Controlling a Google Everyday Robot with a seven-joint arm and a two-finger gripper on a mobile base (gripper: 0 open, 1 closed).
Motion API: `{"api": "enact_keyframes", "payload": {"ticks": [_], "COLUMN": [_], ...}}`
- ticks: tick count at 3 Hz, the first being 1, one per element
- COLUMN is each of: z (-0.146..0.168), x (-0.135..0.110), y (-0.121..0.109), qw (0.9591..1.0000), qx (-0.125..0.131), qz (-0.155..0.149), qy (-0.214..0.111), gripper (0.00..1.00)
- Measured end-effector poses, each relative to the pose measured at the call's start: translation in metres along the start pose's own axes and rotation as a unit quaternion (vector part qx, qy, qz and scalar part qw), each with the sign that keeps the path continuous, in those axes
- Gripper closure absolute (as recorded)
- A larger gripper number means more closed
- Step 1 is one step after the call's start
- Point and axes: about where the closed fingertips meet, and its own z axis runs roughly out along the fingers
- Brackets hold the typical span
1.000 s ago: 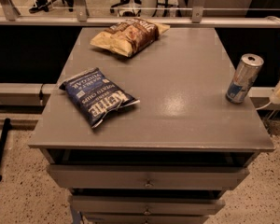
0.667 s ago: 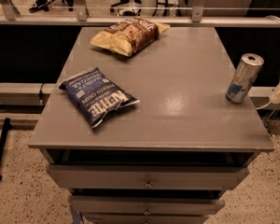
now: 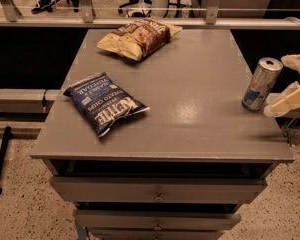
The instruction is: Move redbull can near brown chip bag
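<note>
The redbull can (image 3: 261,83), slim and silver with a blue lower part, stands upright near the right edge of the grey table (image 3: 200,104). The brown chip bag (image 3: 138,37), dark brown with tan-yellow edges, lies at the far middle of the table. My gripper (image 3: 286,82) reaches in from the right edge of the view, just right of the can. Its two pale fingers (image 3: 290,100) are spread apart and hold nothing. The can is not between them.
A dark blue Kettle chip bag (image 3: 105,103) lies on the front left of the table. Drawers (image 3: 157,191) sit under the tabletop. A metal rail (image 3: 140,20) runs behind the table, with chair bases beyond it.
My gripper has come further into view from the right, closer to the redbull can. The can and both bags have not moved.
</note>
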Motion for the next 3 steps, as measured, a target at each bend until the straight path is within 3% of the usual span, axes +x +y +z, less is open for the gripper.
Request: {"api": "enact_keyframes", "payload": {"ticks": [1, 3], "z": [0.028, 0.047], "x": [-0.008, -0.020], "y": [0.001, -0.006], "qw": [0.9983, 0.9948], "qx": [-0.007, 0.005], "qz": [0.016, 0.029], "qy": [-0.055, -0.098], "gripper": [0.03, 0.49]}}
